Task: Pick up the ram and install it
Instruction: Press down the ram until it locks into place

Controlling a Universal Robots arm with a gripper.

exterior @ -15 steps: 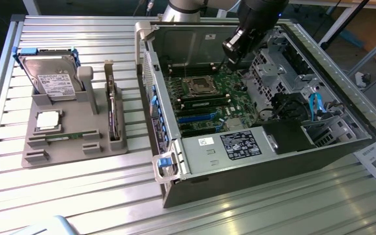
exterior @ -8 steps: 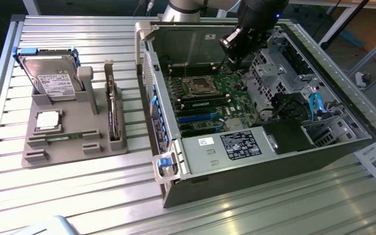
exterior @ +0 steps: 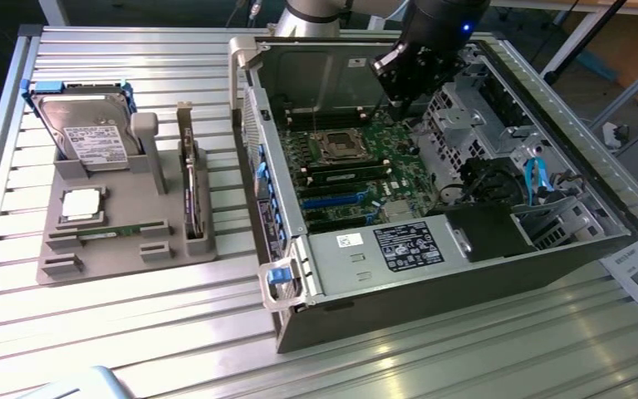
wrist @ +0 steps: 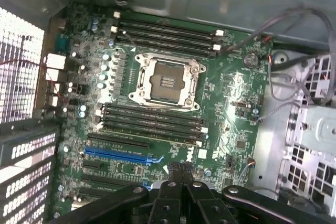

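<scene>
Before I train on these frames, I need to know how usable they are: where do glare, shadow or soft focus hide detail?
Exterior view: light streaks glare on the slatted table in the foreground, and the open case's corner under the arm sits in shadow. Wrist view: the motherboard is evenly lit and readable, the perforated panel is washed out, and the shut pincer looks dark and soft.

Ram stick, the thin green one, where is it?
The ram lies in the grey holder on the exterior view's left, right beside the square silvery processor chip, outside the computer case.
</scene>
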